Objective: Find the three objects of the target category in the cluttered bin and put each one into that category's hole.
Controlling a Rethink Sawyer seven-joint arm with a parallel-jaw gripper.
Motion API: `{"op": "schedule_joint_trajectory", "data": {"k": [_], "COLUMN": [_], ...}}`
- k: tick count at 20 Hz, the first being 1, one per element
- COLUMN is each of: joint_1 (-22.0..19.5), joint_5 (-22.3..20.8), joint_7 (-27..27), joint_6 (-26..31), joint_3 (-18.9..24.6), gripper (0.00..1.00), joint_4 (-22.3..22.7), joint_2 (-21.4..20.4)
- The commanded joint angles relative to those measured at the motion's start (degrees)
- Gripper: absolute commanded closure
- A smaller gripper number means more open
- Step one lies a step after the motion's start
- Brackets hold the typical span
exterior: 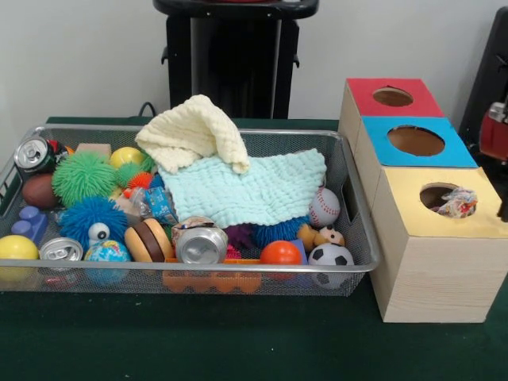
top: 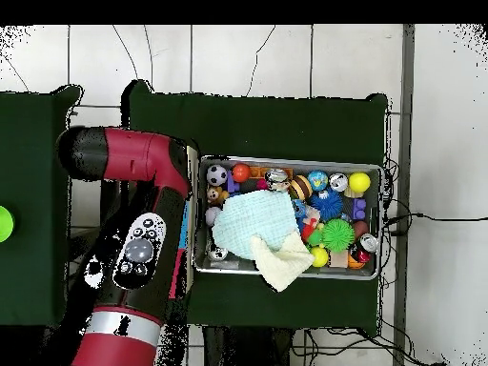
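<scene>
The silver wire-mesh bin (exterior: 238,270) sits on the dark green table and is full of toys; it also shows in the overhead view (top: 286,160). A wrinkly confetti-patterned wad (exterior: 459,202) sits in the yellow-surround hole (exterior: 439,193) of the largest pale wooden box (exterior: 432,270), poking out at the hole's right side. I see no knotted rope or other such piece in the bin. The red and black arm (top: 143,248) lies over the boxes in the overhead view and hides them. A red and black part of the arm (exterior: 496,131) shows at the front view's right edge. The gripper itself is only partly visible there.
A pale yellow cloth (exterior: 194,131) and a mint cloth (exterior: 254,186) cover the bin's middle. Silver cans (exterior: 201,244), a fuzzy blue ball with eyes (exterior: 91,222), spiky balls and small sport balls lie around them. The blue-surround hole (exterior: 415,140) and red-surround hole (exterior: 392,97) stand behind the yellow one.
</scene>
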Motion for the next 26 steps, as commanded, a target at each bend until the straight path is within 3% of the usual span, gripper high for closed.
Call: {"op": "schedule_joint_trajectory", "data": {"k": [1, 5, 16, 20, 23, 26], "joint_1": [-1.1, -3.1, -3.2, -5.2, -9.4, -13.5], "joint_5": [1.5, 2.0, 0.6, 0.0, -0.8, -3.0], "joint_7": [15.1, 9.9, 8.9, 3.6, -2.1, -4.5], "joint_6": [3.4, -4.6, -8.5, -12.7, -19.3, -24.3], "joint_3": [4.6, 9.6, 10.3, 13.7, 19.8, 24.9], "gripper": [1.00, 1.00, 1.00, 1.00, 1.00, 1.00], "joint_4": [-1.7, 4.4, 8.1, 16.5, 25.2, 30.3], "joint_2": [5.3, 4.0, 2.4, -3.0, -8.0, -10.8]}}
